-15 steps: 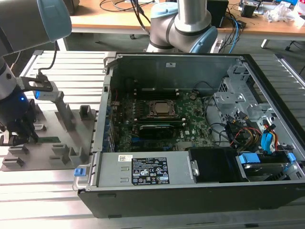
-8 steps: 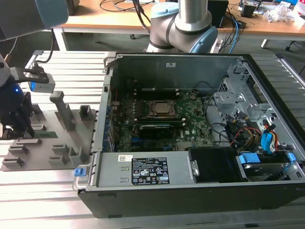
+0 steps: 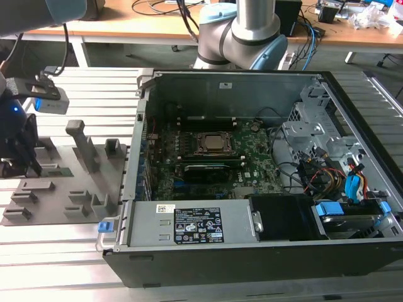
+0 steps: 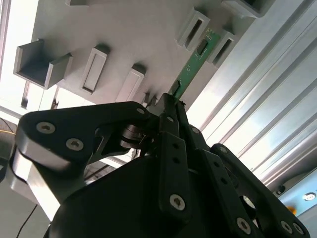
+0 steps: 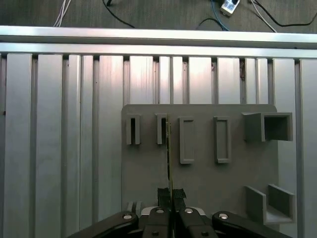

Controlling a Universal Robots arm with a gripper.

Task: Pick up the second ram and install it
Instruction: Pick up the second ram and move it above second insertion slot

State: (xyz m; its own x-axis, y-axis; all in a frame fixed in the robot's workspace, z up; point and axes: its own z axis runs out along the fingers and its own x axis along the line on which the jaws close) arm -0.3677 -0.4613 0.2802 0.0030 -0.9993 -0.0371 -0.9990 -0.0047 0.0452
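Observation:
The second ram (image 4: 190,69) is a thin green circuit-board stick with small dark chips. My gripper (image 4: 171,106) is shut on its near end. The stick's far end lies between two small gray holder blocks (image 4: 198,27) on the gray holder plate (image 4: 138,34). In the first wrist view the ram (image 5: 169,148) appears edge-on as a thin line running from my gripper (image 5: 171,194) to a slotted block (image 5: 161,130). Whether it still rests in the holder, I cannot tell. In the exterior view my gripper (image 3: 16,165) hangs over the holder plate (image 3: 63,189) at the exterior view's left.
The open computer case (image 3: 208,226) lies to the exterior view's right of the plate, with the CPU socket (image 3: 216,143) mid-motherboard and long memory slots (image 3: 204,119) beside it. Cables and a drive cage (image 3: 334,170) fill the case's right side. Upright gray blocks (image 3: 82,148) stand on the plate.

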